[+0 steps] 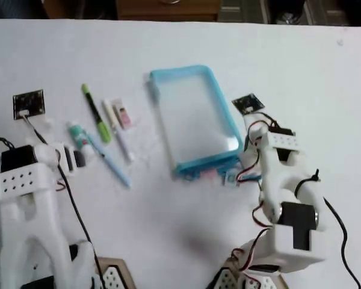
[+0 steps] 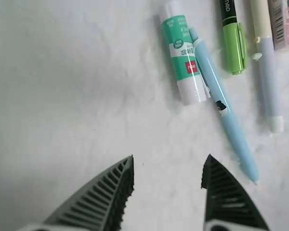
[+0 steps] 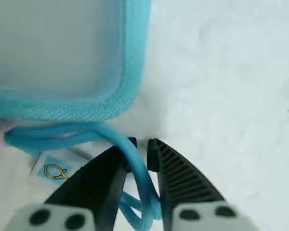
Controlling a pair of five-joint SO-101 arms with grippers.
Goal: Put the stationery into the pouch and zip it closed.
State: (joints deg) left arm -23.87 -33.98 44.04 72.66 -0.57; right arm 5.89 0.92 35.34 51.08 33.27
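White table (image 1: pixel 168 229): left gripper (image 2: pixel 168 166) spread, right gripper (image 3: pixel 140 148) pinching the blue cord (image 3: pixel 58 132) of the pouch (image 1: pixel 195 114).

The frame edge in the left wrist view cuts off the green highlighter (image 2: pixel 233 43), the pale pen (image 2: pixel 267 72) and a pink-and-white item (image 2: pixel 284 21) too cropped to identify. In the right wrist view the pouch (image 3: pixel 130 72) runs out of frame. Its blue cord (image 3: pixel 86 130) leaves the picture's edge pinched between the right gripper's (image 3: pixel 142 147) fingers (image 3: pixel 183 183). From above, the right arm (image 1: pixel 283 180) hides the pouch's near corner.

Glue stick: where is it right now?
High view: the glue stick lies left of the pouch, against the blue pen, near the green highlighter, ahead of the left gripper.
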